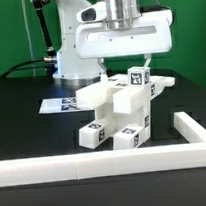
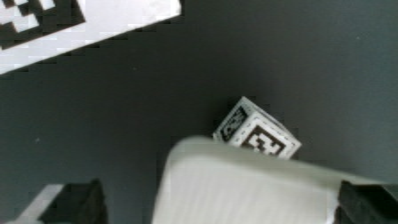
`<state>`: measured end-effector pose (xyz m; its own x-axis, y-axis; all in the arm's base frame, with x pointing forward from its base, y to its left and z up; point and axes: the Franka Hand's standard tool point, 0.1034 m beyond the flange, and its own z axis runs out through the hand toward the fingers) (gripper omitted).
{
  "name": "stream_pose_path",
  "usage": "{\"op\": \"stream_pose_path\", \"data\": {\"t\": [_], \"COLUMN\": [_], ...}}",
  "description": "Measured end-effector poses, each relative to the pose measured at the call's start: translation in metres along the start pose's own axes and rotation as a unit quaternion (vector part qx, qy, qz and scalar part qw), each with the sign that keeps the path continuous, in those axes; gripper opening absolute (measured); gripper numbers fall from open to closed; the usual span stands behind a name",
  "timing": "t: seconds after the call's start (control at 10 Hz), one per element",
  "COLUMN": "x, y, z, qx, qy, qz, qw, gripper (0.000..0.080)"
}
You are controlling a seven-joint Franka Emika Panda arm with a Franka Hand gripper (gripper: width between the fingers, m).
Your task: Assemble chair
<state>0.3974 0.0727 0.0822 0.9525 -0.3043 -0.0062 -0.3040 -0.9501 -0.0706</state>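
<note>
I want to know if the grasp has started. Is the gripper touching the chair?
Cannot tell. In the exterior view the gripper hangs right over the chair, overlapping it; the wrist view shows no plain contact or gap.

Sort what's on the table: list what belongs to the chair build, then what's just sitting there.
Belongs to the job:
- chair, white tagged pieces partly joined
- hand, directly above the chair

Just there:
- marker board, flat on the table behind the chair
- border rail, along the table's front and the exterior view's right
</note>
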Motion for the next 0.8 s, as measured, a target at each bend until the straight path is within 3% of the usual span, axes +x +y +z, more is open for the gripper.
{"op": "stream_pose_path", "data": {"t": [0.3, 0.6, 0.8], "x": [-0.008, 0.012, 0.019], "y": [0.005, 0.013, 0.013], "z": [0.009, 0.001, 0.003], "qx": [-0.009, -0.004, -0.007], "qy": [-0.009, -0.006, -0.004], "qz": [-0.004, -0.012, -0.011], "qw": [1.000, 1.000, 1.000], "gripper": [0.0649, 0.0649, 0.0649]}}
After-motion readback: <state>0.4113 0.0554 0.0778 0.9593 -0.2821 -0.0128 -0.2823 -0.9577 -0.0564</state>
